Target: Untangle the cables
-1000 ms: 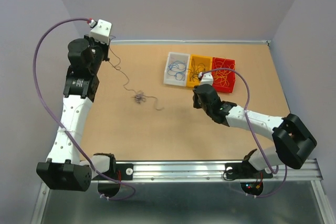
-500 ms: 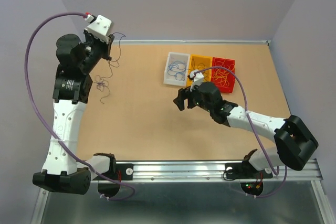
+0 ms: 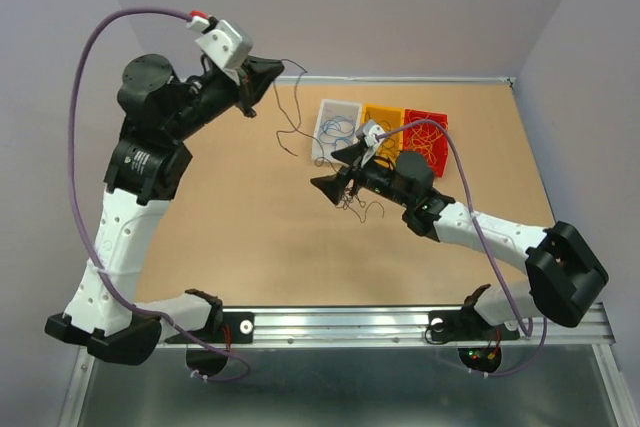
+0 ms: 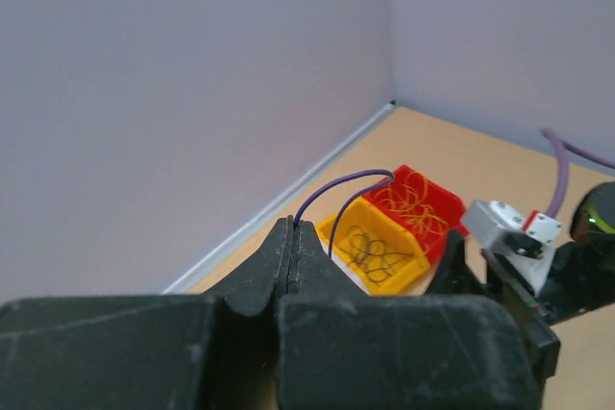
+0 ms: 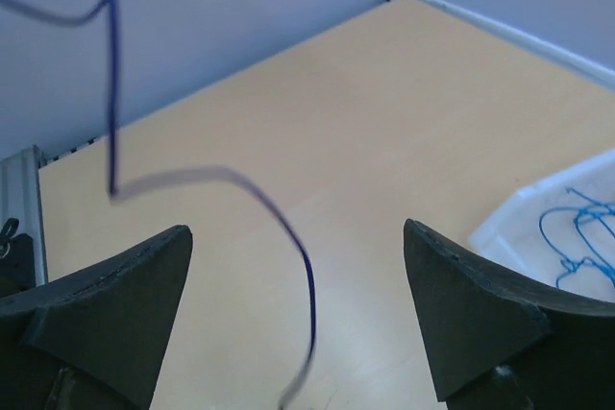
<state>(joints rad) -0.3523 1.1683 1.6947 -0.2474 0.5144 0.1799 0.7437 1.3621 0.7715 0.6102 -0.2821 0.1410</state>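
My left gripper (image 3: 270, 73) is raised at the back left, shut partway along a thin dark purple cable (image 4: 338, 182). That strand (image 3: 283, 131) hangs down and runs to a small tangle of cables (image 3: 354, 197) dangling near the table's middle. My right gripper (image 3: 336, 169) is open, pointing left, right beside that tangle. In the right wrist view the purple strand (image 5: 309, 287) curves down between its wide-apart fingertips (image 5: 173, 249), touching neither. The left wrist view shows the jaws pressed together on the cable (image 4: 293, 228).
Three bins stand at the back right: a white one (image 3: 325, 147) with blue cables, a yellow one (image 3: 372, 113) with dark cables, a red one (image 3: 441, 125) with orange cables. The back wall runs close behind the left gripper.
The left arm swung up and right, carrying the cable and its tangle from the left side towards the middle. The right gripper opened wide and moved left to the tangle.
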